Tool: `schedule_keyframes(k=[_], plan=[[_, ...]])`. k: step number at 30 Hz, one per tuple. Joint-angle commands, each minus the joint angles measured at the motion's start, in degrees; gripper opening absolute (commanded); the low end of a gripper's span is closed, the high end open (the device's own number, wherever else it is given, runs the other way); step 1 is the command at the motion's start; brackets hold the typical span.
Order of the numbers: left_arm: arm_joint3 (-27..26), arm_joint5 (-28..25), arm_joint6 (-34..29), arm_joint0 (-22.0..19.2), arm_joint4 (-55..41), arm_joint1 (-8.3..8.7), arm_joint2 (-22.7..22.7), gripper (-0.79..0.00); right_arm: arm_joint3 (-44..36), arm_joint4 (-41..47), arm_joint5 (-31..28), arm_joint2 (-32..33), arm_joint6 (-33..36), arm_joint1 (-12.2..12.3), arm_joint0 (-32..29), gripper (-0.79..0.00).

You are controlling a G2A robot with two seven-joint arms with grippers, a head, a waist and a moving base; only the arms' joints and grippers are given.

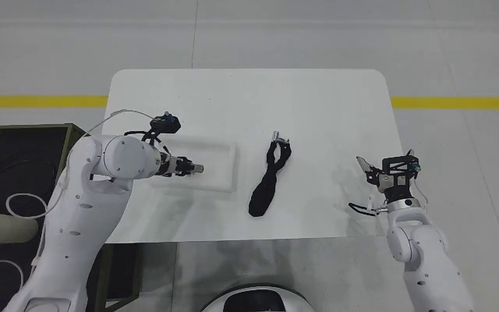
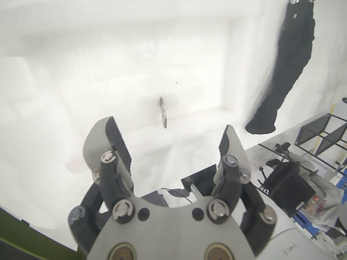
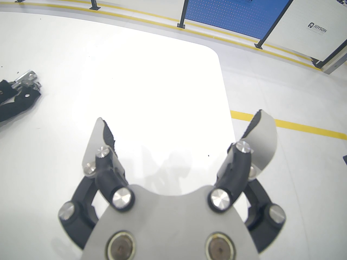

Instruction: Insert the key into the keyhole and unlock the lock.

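Observation:
A small metal key (image 2: 163,112) stands on edge in the shallow white foam tray (image 2: 135,22), just ahead of my left gripper (image 2: 170,131), which is open with nothing between its fingers. From above, the left gripper (image 1: 195,168) hovers over the tray (image 1: 226,183) on the table's left half. The lock (image 1: 269,179) is a long black fabric-covered band with a metal head (image 1: 275,137), lying at mid-table; it also appears as the lock (image 2: 292,63) and lock (image 3: 16,93). My right gripper (image 1: 357,185) is open near the table's right front, well apart from the lock, and empty (image 3: 180,123).
The white table (image 1: 327,101) has rounded corners and bare surface at the back and right. A dark cabinet (image 1: 31,156) stands off its left edge. Yellow floor lines and blue-and-white panels (image 3: 238,3) lie beyond the table.

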Motion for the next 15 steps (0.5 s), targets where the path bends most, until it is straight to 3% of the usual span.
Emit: schedule_keyframes(k=[1,3,5,15], plan=[[2.2,0.24,0.0,-2.13,-1.35,0.69,2.48,-0.413,0.0,0.0,0.0,0.0,0.0,0.0,0.0,0.0],[3.8,0.24,0.0,-3.67,-1.99,1.26,4.44,-0.437,0.0,0.0,0.0,0.0,0.0,0.0,0.0,0.0],[4.81,0.24,0.0,-4.86,-2.29,1.73,6.07,-0.517,0.0,0.0,0.0,0.0,0.0,0.0,0.0,0.0],[6.56,0.25,0.0,-7.01,-0.69,3.08,10.5,-0.526,0.0,0.0,0.0,0.0,0.0,0.0,0.0,0.0]])
